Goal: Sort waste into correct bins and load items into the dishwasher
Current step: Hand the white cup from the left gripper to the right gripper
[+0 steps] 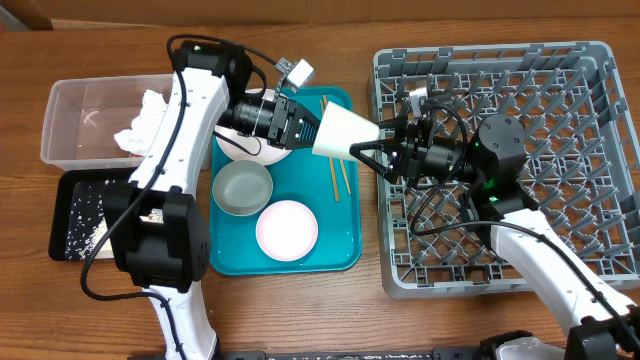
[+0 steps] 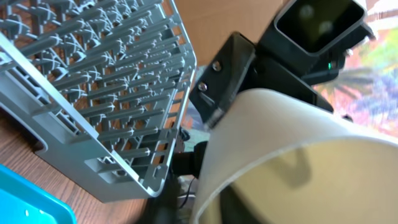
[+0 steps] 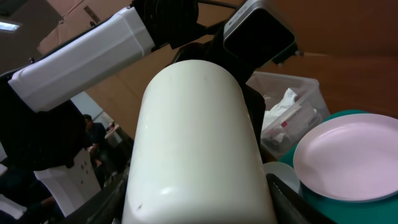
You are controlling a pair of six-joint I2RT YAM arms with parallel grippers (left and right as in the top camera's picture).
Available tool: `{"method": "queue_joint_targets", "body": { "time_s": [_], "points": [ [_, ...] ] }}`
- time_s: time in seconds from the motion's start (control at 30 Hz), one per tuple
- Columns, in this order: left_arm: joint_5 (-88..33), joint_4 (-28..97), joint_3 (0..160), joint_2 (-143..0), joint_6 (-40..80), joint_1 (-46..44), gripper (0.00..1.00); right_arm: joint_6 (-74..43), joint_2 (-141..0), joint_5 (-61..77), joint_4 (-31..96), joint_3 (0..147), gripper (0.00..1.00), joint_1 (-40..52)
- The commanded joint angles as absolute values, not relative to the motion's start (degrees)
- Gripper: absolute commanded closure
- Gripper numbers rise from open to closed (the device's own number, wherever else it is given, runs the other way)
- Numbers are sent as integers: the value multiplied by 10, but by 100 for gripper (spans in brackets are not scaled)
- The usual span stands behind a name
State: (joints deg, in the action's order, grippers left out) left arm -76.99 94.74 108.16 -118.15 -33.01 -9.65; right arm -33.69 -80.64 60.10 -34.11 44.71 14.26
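Two grippers on one cup (image 1: 345,133) right now. The left gripper (image 1: 308,128) is opening to let go of it at the wide open end, with the cup sideways in the air. The right gripper (image 1: 378,145) has its jaws spread on either side of the narrow closed end. In the right wrist view they flank the base, but I can't tell if they're actually touching it. Looks like a mid-air handoff to me, so the cup isn't loaded yet. Right behind the right gripper is the rack (image 1: 383,220), and I can't make out any dishes in it, just a small white thing (image 1: 415,92) a bit past the gripper that I can't identify. Just below the left gripper is the teal tray (image 1: 340,235). It has a bowl (image 1: 243,188), the plate (image 1: 287,230) next to that, the chopsticks (image 1: 337,178) lying under the cup, and a second plate (image 1: 240,150) half hidden beneath the left wrist. Further out, past the left arm, the tub (image 1: 75,120) has the napkin (image 1: 145,125) in it, and the black tray (image 1: 58,215) beside it has rice (image 1: 88,215) scattered over it. My read is that the waste is mostly sorted, though I can't spot the wrapper for sure. The dishes are barely started: cup first, then the bowl, two plates and the chopsticks to go.
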Motion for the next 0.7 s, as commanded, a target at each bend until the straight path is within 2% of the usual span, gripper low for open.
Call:
{"method": "queue_joint_targets", "body": {
  "time_s": [0.0,0.07,0.23,0.27,0.3,0.4,0.53,0.67],
  "points": [
    [-758,947,1091,-1173,-337,-98,56,-335,-806,590,-347,458,64,141],
    [-754,947,1091,-1173,-337,-98,44,-335,-806,590,-347,458,64,140],
    [-699,925,1091,-1173,-333,-79,36,-362,-805,562,-306,458,69,98],
    [-676,911,1092,-1173,-319,-71,30,-363,-805,552,-285,458,70,82],
    [-638,887,1093,-1173,-286,-61,26,-362,-804,536,-256,458,70,65],
    [-497,800,1109,-1173,-132,-38,24,-340,-791,502,-157,458,72,19],
    [-384,771,1165,-1173,-68,-41,20,-300,-750,451,-37,463,72,10],
    [-209,748,1221,-1173,-4,-57,13,-229,-687,339,186,511,72,30]
  ]
}}
